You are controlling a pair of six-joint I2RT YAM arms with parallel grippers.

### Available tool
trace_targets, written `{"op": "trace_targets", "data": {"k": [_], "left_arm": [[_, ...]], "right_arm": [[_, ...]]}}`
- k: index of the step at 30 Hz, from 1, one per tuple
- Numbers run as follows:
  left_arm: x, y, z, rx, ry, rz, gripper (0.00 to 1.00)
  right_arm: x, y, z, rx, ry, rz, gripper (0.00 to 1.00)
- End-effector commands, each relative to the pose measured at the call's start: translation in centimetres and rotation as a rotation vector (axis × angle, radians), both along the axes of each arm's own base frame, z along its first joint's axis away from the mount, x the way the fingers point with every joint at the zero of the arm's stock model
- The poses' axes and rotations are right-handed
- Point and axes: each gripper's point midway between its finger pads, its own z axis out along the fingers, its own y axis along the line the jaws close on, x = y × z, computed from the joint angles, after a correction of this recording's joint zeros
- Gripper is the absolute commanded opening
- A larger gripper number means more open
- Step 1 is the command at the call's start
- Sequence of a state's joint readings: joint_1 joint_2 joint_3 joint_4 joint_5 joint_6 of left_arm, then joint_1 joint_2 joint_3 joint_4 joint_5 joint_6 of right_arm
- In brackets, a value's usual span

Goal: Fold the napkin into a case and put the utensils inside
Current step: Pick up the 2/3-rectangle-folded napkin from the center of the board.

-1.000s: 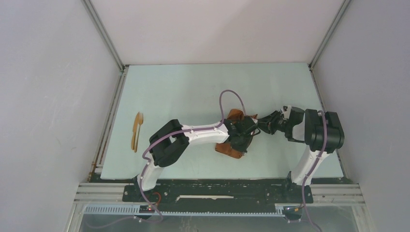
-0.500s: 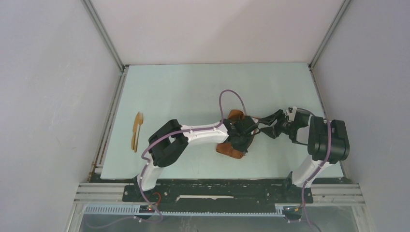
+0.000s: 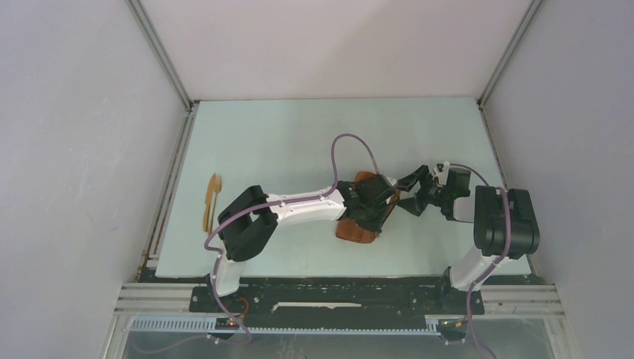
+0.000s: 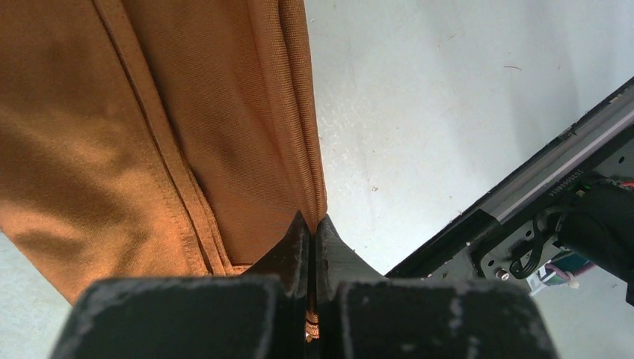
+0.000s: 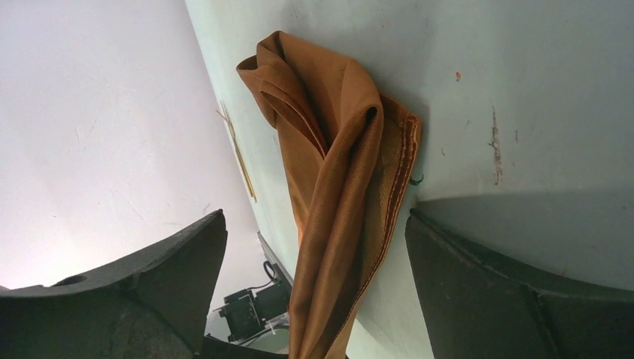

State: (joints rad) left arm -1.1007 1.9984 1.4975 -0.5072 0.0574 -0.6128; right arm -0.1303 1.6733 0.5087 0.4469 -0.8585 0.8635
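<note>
Folding is only partway done. The napkin [image 3: 357, 229] lies in narrow layers right of the surface's [image 3: 284, 134] centre, one edge pinched by the left gripper [image 4: 310, 224]. The right gripper [image 5: 314, 217] gapes around it, holding nothing. The utensils [image 3: 211, 203] lie at the left edge, not yet inside.

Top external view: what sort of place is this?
Probably a robot test cell: white walls on aluminium framing enclose a pale table, left arm and right arm bolted at its edge.
</note>
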Motion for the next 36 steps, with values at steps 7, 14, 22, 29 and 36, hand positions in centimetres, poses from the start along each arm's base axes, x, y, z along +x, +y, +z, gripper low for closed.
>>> {"op": "trace_targets", "data": {"k": [7, 14, 22, 29, 36], "left_arm": [[0.0, -0.4, 2.6, -0.075, -0.006, 0.010, 0.00], [-0.3, -0.5, 2.4, -0.087, 0.006, 0.004, 0.00], [-0.6, -1.2, 2.0, -0.124, 0.026, -0.013, 0.00], [-0.7, -2.4, 2.3, -0.210, 0.050, -0.029, 0.00], [-1.0, -3.9, 2.6, -0.283, 0.079, -0.050, 0.00]], "right_arm": [[1.2, -0.8, -1.5, 0.014, 0.007, -0.072, 0.69], [1.7, -0.7, -1.5, 0.026, -0.018, -0.067, 0.33], [1.4, -0.8, -1.2, -0.062, -0.008, -0.038, 0.00], [1.5, -1.0, -0.9, -0.257, 0.022, 0.009, 0.00], [1.6, -1.8, -0.4, -0.419, 0.067, 0.042, 0.00]]}}
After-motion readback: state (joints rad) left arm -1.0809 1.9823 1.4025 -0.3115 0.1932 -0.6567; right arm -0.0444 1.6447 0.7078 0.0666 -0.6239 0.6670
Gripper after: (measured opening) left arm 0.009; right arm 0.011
